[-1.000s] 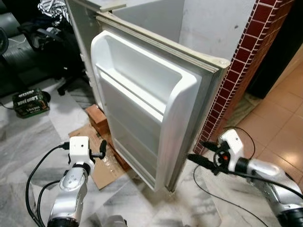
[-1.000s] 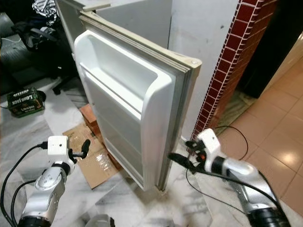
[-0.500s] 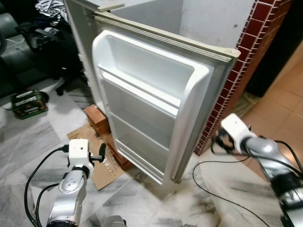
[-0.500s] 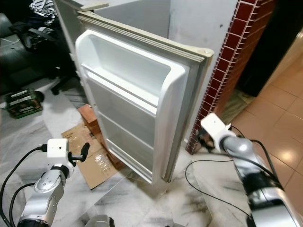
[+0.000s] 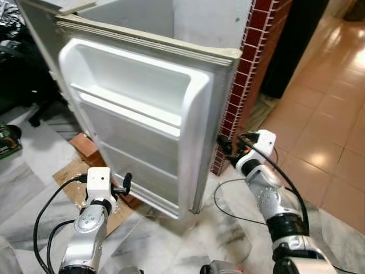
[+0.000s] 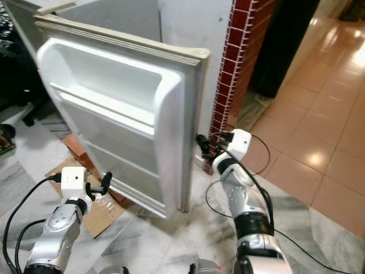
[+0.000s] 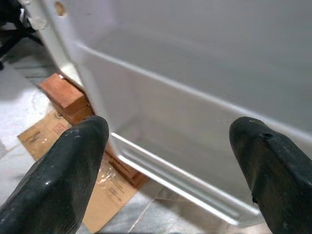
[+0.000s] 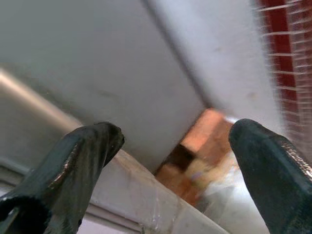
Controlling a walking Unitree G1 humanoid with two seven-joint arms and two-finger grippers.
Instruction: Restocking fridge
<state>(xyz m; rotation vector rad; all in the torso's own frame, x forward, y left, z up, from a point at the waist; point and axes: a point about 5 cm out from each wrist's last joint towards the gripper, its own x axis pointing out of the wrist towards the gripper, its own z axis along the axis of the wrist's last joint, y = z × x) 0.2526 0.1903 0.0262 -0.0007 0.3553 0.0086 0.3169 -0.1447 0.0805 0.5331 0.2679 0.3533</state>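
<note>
The white fridge door (image 5: 137, 114) stands open, its bare inner shelves facing me. My left gripper (image 5: 124, 184) is open, low down and close in front of the door's bottom shelf (image 7: 195, 112), holding nothing. The right gripper (image 5: 224, 149) is open too. It sits just past the door's free edge on the outer side, between the door and the red brick pillar (image 5: 245, 68). In the right wrist view the bricks under the fridge show between the fingers. No groceries are visible.
The fridge rests on red bricks (image 5: 84, 145) over flattened cardboard (image 5: 65, 177). A black cable (image 5: 228, 200) loops on the marble floor beside the right arm. Orange tiled floor (image 5: 331, 114) opens to the right. Dark clutter (image 5: 17, 68) lies at the far left.
The whole view has turned to the right. My right gripper has moved from in front of the door's lower free edge round to its outer side by the pillar. The left arm has barely moved.
</note>
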